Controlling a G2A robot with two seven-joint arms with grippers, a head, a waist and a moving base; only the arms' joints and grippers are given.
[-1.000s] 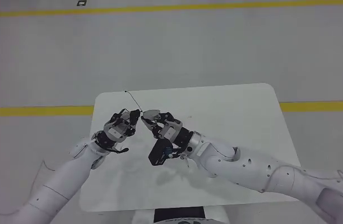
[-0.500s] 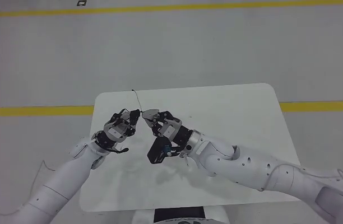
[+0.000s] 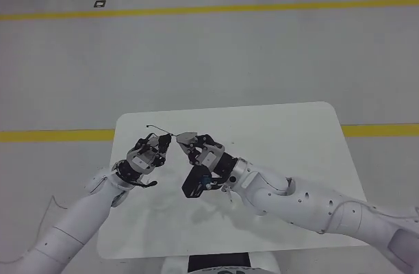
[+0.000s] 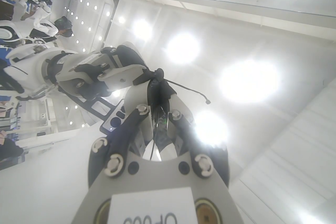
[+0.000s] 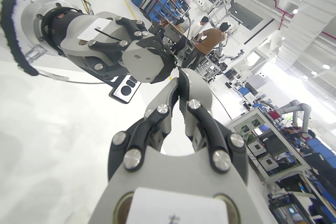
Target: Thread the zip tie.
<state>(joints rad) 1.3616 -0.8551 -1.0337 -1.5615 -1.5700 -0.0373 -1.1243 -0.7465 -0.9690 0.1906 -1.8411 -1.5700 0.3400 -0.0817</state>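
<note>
Above the white table my two grippers are nearly tip to tip. The left gripper is shut on a thin black zip tie, whose free end sticks out over the table's far left part. In the left wrist view the zip tie runs out from the shut left gripper and ends in a small head; another length hangs down between the fingers. The right gripper is shut near the same spot. The right wrist view has the right gripper shut where the strap rises.
The table's right half and near part are bare. Yellow floor lines run beyond the far edge and to both sides. A black box with buttons is mounted on the right forearm. Racks and people stand far off in the room.
The zip tie's free end has swung from pointing away over the far edge down toward the left. Both grippers have stayed nearly where they were, still close together.
</note>
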